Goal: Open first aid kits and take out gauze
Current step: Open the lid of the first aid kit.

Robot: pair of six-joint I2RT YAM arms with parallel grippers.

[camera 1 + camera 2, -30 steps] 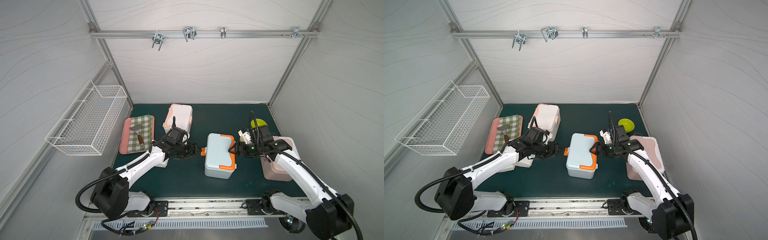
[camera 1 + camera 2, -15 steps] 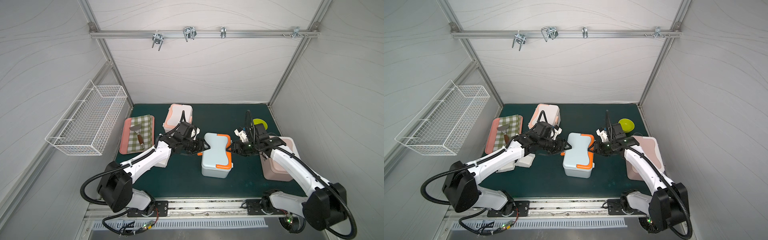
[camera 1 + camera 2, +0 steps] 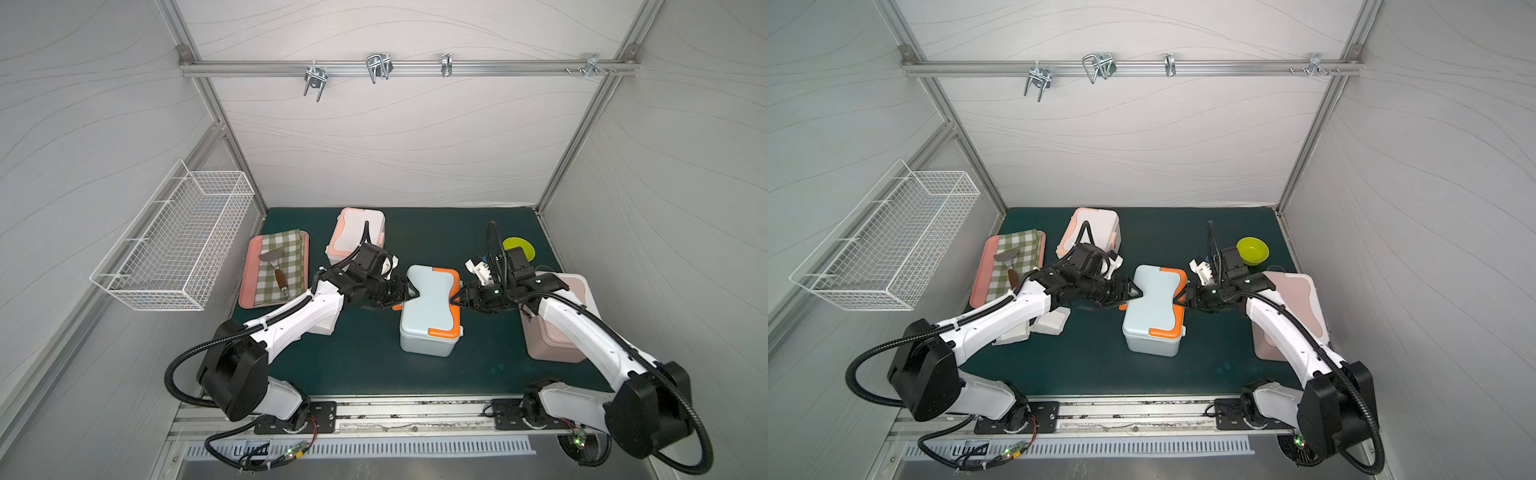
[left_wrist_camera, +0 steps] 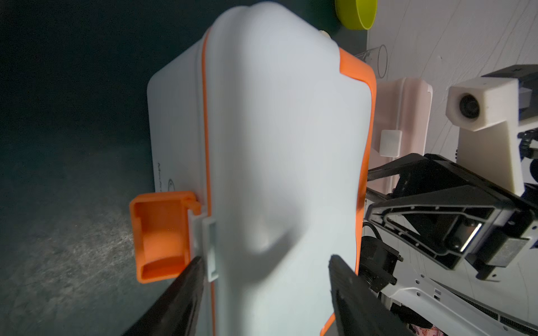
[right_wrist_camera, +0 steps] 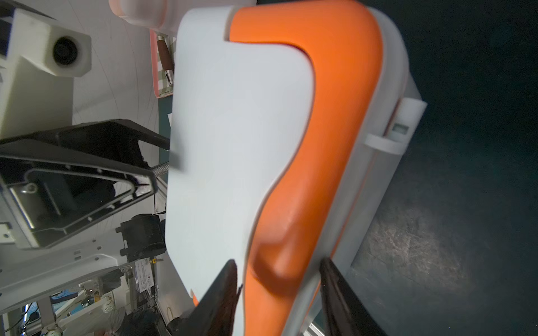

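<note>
The dark green mat (image 3: 365, 361) carries everything. A white wire basket (image 3: 178, 249) hangs on the left wall. A pink tray (image 3: 249, 282) with a checked cloth (image 3: 286, 270) lies at far left.

The pale pink kit (image 3: 548, 347) sits at the right edge, partly under the right arm. The white kit with peach trim (image 3: 353, 226) stands far, just right of the tray. The light blue kit (image 3: 428, 307) sits mid-mat with its lid down.

The left gripper (image 3: 411, 291) meets its left end and the right gripper (image 3: 457, 297) its right. Both wrist views show jaws apart astride the lid's edge. Whether they squeeze cannot be told.

Gauze pads (image 3: 1054, 324) lie on the mat under the left arm, clear in a top view. Elsewhere only a corner (image 3: 326, 328) peeks out. The left wrist view shows the orange latch (image 4: 160, 235) swung outward.
</note>
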